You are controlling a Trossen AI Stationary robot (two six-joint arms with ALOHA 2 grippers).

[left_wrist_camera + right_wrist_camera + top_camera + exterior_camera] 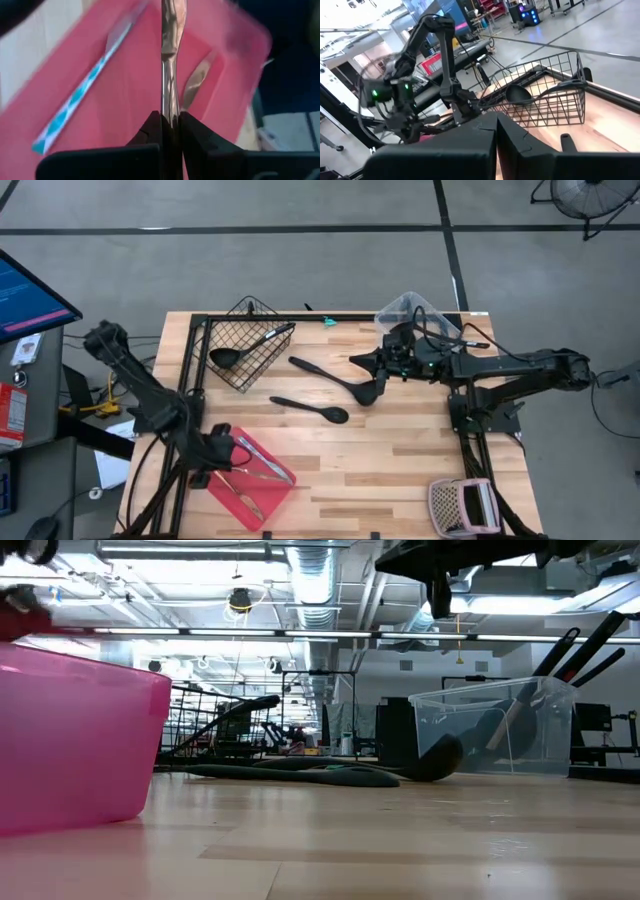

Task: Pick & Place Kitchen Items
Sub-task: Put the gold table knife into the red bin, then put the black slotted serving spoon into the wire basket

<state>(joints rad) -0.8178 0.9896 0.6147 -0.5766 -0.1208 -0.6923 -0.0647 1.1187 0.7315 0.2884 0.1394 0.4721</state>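
My left gripper (228, 452) is over the near-left red tray (232, 500), shut on a slim silver piece of cutlery (170, 60). In the tray lie a teal-patterned utensil (75, 105) and another silver piece (197, 85). My right gripper (362, 361) hangs shut and empty above the table's far middle, near a black ladle (340, 382). A black spoon (312, 409) lies on the table in the middle. Another black ladle (240, 352) rests in the wire basket (262, 320). My left gripper pinches the silver cutlery's narrow shaft (169, 112) between its two fingers. The fingers slant downward over the tray and lie along the piece, which runs straight on ahead of them. Whether its far end touches the tray, I cannot tell.
A clear plastic bin (420, 308) with black utensils stands at the far right. A pink and white basket (460, 506) sits at the near right corner. Bare wood lies between the spoon and the table's near edge.
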